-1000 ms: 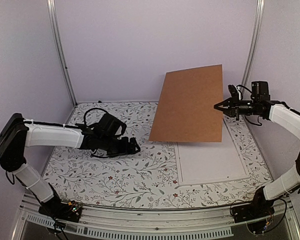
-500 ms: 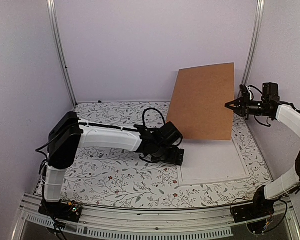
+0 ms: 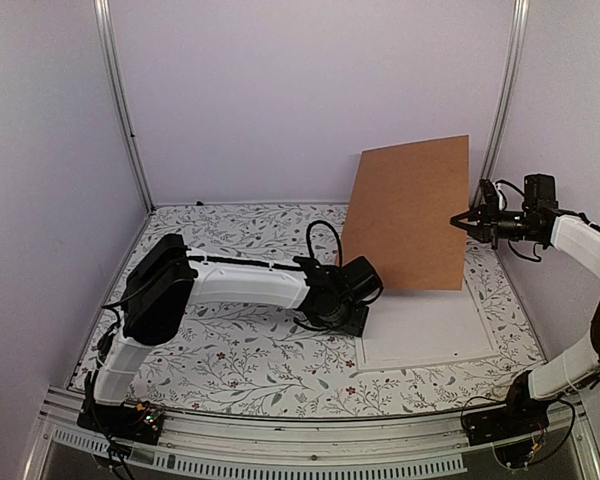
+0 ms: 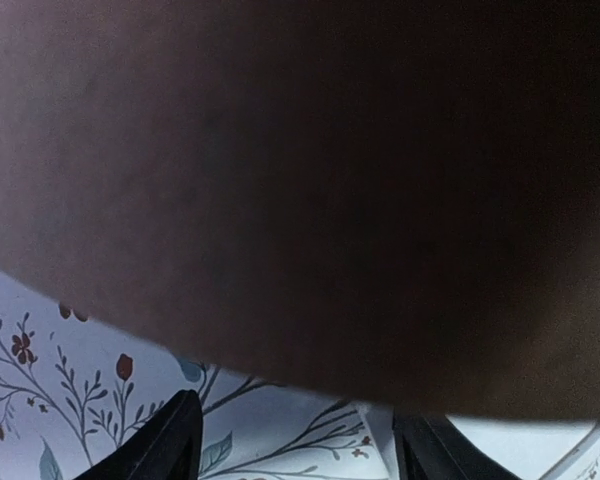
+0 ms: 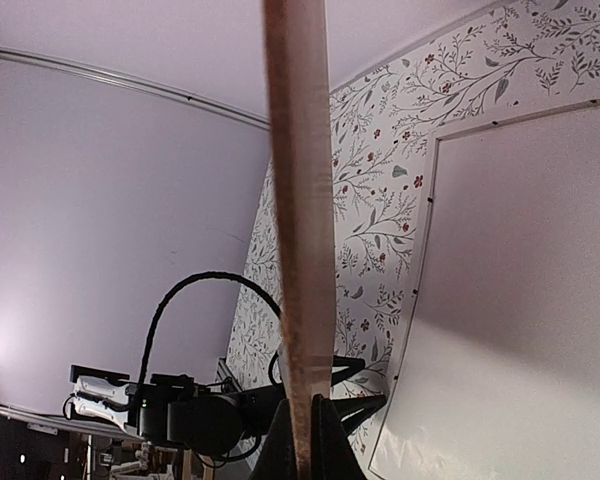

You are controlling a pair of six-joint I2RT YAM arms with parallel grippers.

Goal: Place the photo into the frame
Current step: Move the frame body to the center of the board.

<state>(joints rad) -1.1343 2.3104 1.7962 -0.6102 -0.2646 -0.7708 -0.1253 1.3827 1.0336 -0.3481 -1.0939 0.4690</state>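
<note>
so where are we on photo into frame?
Done: the backing board stands raised above the frame, its right edge pinched by the right tool. In hand: the left tool, open, sits at the board's lower left corner. Left: the photo, nowhere in view, has yet to go into the frame.

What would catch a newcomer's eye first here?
A big brown board stands tilted at the right, pinched on its right edge by the right gripper. Beneath it a white frame lies flat on the floral table, the left gripper at its left edge.
</note>
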